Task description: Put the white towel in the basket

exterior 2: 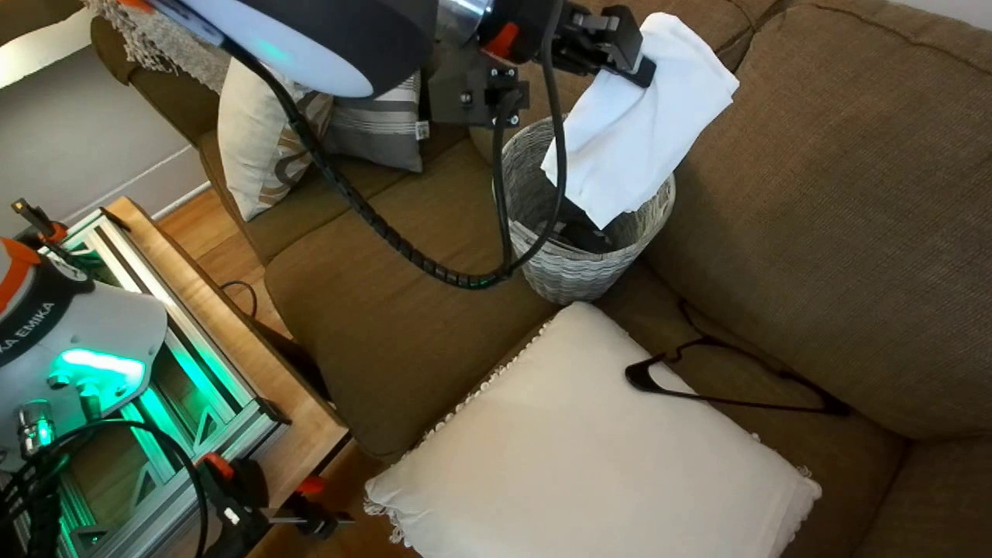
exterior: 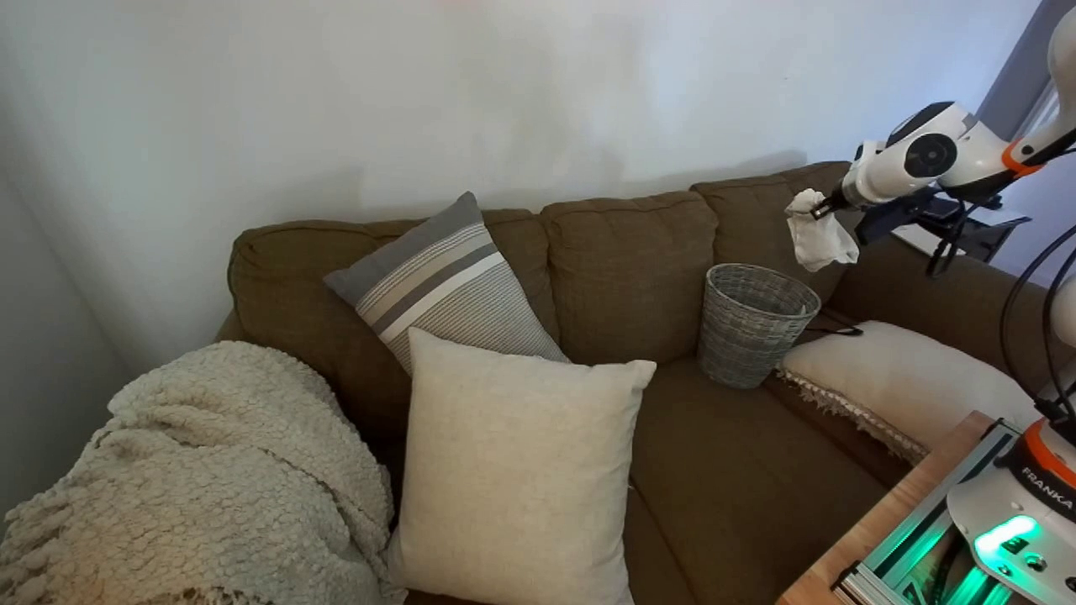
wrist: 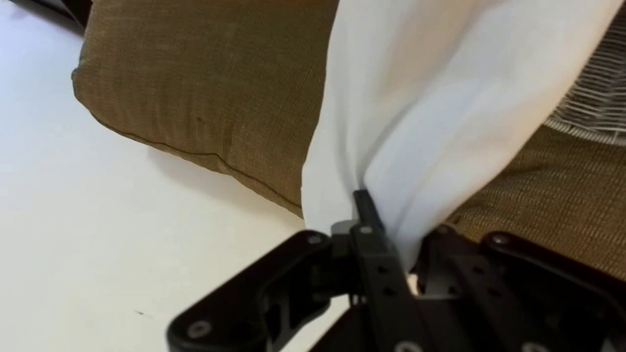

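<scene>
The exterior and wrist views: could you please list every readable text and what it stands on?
"FRANKA": robot base, in an exterior view.
"KA EMIKA" (cut off): same base, in an exterior view.
Tag on the striped pillow: too small to read.
Wrist view: none readable.

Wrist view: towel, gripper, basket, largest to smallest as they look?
1. Towel and gripper: alike, no sure order; the frame crops both, and nearness enlarges the gripper.
2. Basket: smallest; only part shows, at the right edge.
</scene>
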